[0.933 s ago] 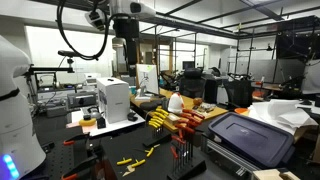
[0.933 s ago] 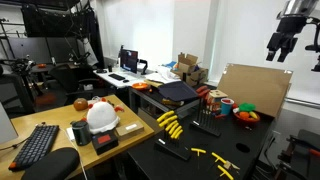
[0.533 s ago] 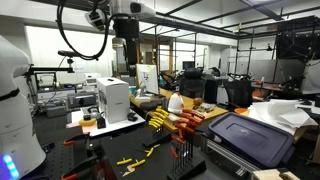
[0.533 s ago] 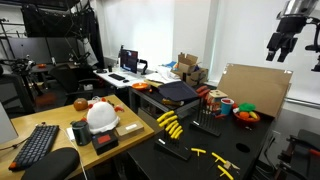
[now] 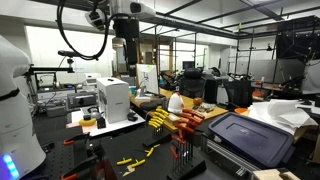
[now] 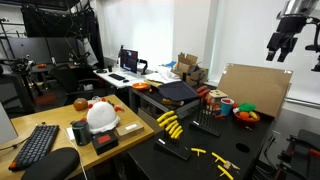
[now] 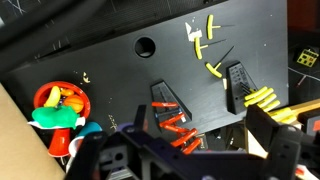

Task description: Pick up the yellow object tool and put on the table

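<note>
No visible change anywhere since a moment ago.

1. Blurred and cut off by the bottom edge of the wrist view: gripper, showing only dark fingers and housing.
2. Partly hidden behind that housing, lower centre of the wrist view: red-handled tools.
3. Partly covered by the finger at the right of the wrist view: yellow-handled tools; number impossible to tell.
4. Too small in one exterior view to tell the kind: loose yellow pieces on the black table.
5. Cut off by the top edge, upper right of an exterior view: arm.
6. Cut off by the left edge of an exterior view: white robot body.
7. At the lower right: dark bin.
</note>
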